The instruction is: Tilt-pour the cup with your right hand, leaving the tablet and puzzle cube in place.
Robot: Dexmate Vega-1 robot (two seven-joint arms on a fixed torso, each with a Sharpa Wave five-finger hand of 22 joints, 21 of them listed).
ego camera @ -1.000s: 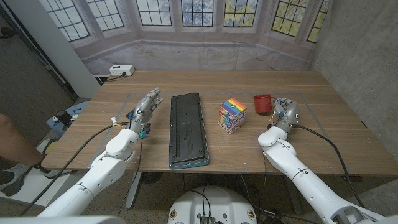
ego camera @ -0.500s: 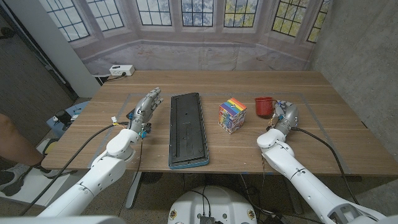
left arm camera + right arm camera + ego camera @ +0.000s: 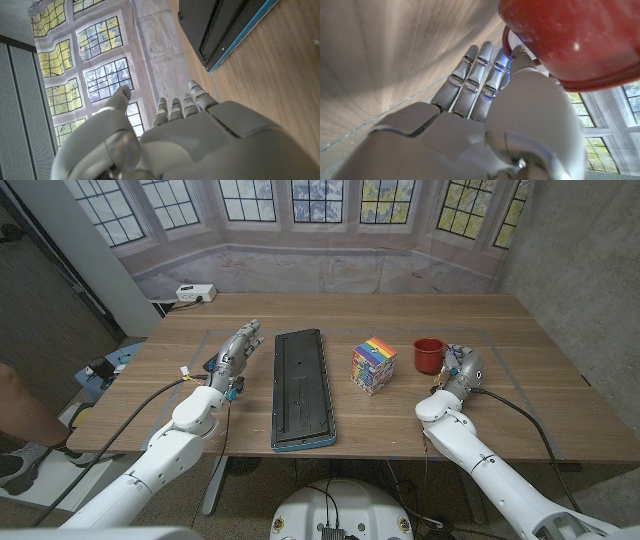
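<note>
A: Where is the cup now?

B: On the right half of the table, upright, to the right of the puzzle cube and a little farther back. The right hand is just beside it on its right. In the right wrist view the red cup sits close against that hand, near the thumb.

A: Is the right hand grasping it?

B: I cannot tell. Its fingers are bent closed at the cup's handle, but the contact itself is not clear.

A: And the tablet?

B: It lies flat, lengthwise, left of the cube, between the two arms. Its dark corner with a blue edge appears in the left wrist view.

A: The left hand?

B: Released, holding nothing, fingers extended and slightly apart, just left of the tablet's far end.
</note>
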